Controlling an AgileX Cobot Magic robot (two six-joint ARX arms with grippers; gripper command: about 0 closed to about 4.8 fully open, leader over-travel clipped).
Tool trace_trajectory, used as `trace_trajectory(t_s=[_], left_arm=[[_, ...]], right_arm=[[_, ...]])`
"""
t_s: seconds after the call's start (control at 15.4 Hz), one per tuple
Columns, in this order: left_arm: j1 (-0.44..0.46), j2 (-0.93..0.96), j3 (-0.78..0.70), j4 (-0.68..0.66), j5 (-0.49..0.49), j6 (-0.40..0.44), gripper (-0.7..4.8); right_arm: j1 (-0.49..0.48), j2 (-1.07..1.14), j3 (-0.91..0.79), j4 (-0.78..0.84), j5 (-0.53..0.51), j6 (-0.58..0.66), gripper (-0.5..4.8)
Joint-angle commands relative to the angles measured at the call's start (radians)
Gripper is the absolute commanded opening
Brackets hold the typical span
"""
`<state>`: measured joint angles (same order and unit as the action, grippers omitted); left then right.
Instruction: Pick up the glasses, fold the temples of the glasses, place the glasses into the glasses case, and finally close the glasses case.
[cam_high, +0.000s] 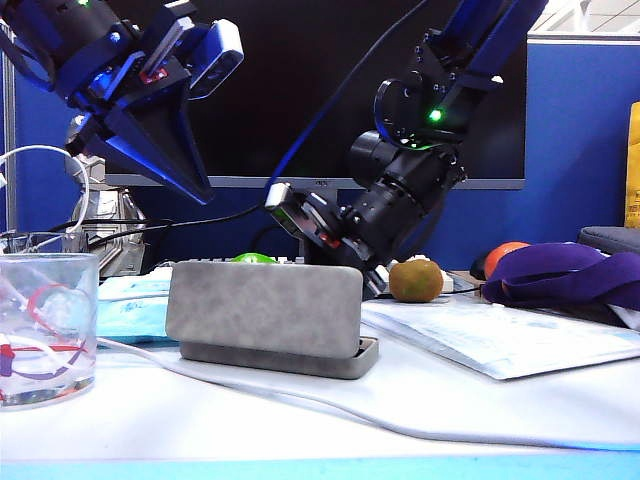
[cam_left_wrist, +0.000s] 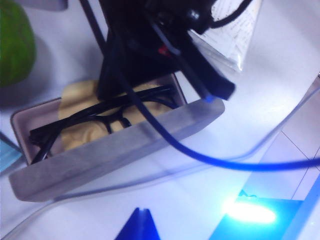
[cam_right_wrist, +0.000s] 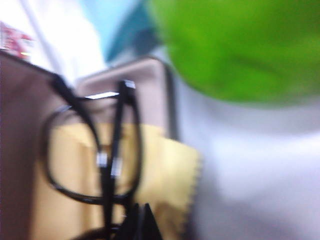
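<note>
Both arms were black-bodied with blue housings and blue cables. The right arm (cam_high: 420, 170) carried a lit green indicator. The left gripper (cam_high: 165, 150) had dark blue, tapered triangular fingers.

The glasses case (cam_high: 265, 310) is plain grey felt outside; inside it shows a tan-yellow cloth (cam_left_wrist: 80, 100). The glasses (cam_left_wrist: 100, 117) have thin black rims and black temples (cam_right_wrist: 116, 145). A bright green fruit (cam_right_wrist: 240, 45) sits behind. The bench (cam_high: 330, 420) is white. Both claws are black and blue: left claw (cam_high: 190, 180), right claw (cam_right_wrist: 140, 222).
</note>
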<state>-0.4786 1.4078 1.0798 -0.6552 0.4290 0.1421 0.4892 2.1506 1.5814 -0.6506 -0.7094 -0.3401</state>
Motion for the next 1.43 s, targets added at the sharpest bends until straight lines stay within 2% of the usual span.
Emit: trace_trajectory(t_s=[0.07, 0.26, 0.33, 0.46, 0.78, 0.91, 1.43], left_arm=[[-0.002, 0.001, 0.002, -0.003, 0.001, 0.002, -0.05], [-0.002, 0.01, 0.001, -0.003, 0.016, 0.003, -0.05], [-0.002, 0.026, 0.0, -0.007, 0.071, 0.002, -0.05], [-0.006, 0.063, 0.0, -0.012, 0.114, 0.003, -0.05], [-0.027, 0.164, 0.0, 0.045, 0.11, 0.005, -0.05], [-0.029, 0.206, 0.0, 0.095, 0.142, 0.004, -0.05], [-0.029, 0.221, -0.001, 0.185, 0.132, 0.0, -0.05]], right_arm=[[-0.004, -0.018, 0.006, 0.036, 0.011, -0.001, -0.01], [-0.014, -0.031, 0.006, 0.056, 0.063, 0.01, -0.01], [-0.014, -0.023, 0.005, 0.045, 0.093, 0.011, -0.01], [-0.016, -0.008, 0.004, 0.031, 0.083, 0.011, -0.01], [-0.017, 0.014, 0.004, -0.008, 0.078, 0.001, -0.01], [-0.017, 0.014, 0.004, -0.012, 0.078, 0.0, -0.01], [-0.017, 0.014, 0.004, -0.067, 0.052, -0.031, -0.01]])
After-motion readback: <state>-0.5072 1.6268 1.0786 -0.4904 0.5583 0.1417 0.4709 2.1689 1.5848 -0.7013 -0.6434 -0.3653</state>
